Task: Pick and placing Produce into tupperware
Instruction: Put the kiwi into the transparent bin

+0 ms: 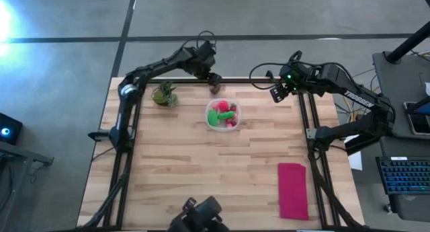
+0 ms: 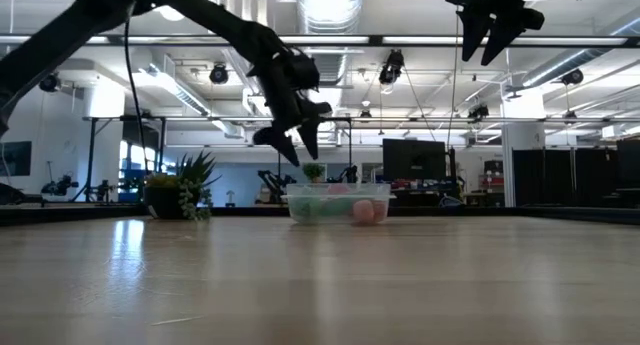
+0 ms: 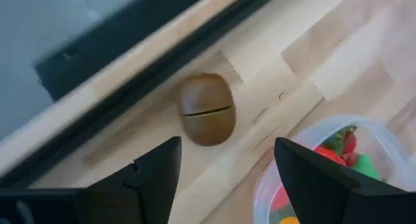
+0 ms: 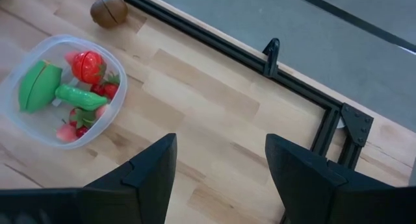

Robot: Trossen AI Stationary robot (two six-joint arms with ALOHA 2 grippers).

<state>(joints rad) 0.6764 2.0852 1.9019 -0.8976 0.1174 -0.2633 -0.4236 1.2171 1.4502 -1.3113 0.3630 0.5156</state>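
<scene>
High view lays it all out: a wide wooden surface [image 1: 201, 165], and up near its far edge the left gripper [image 1: 214, 81] hangs just behind the clear tupperware [image 1: 222, 114], which already holds a heap of green and red produce. From the right wrist camera that load reads as a green wedge-shaped piece [image 4: 38, 85], a long green pod [image 4: 81, 97] and a red strawberry-like piece [image 4: 89, 65] among smaller red bits. One item is out, and it's the brown one: a brown oval piece with a seam around its middle [image 3: 207, 108], lying on the bare wood right against the dark rail at the far edge, just beside the container. Left jaws are spread wide and empty, framing that brown piece from above. Right gripper [image 1: 282, 89] waits off near the far right corner, raised, jaws apart and holding nothing. So this looks like the last pick, at the approach stage. Next move, by my reading: drop straight down, straddle the piece and close across its narrow width. The rail crowds it, so the far finger has little room. Then lift and carry it over the rim.
</scene>
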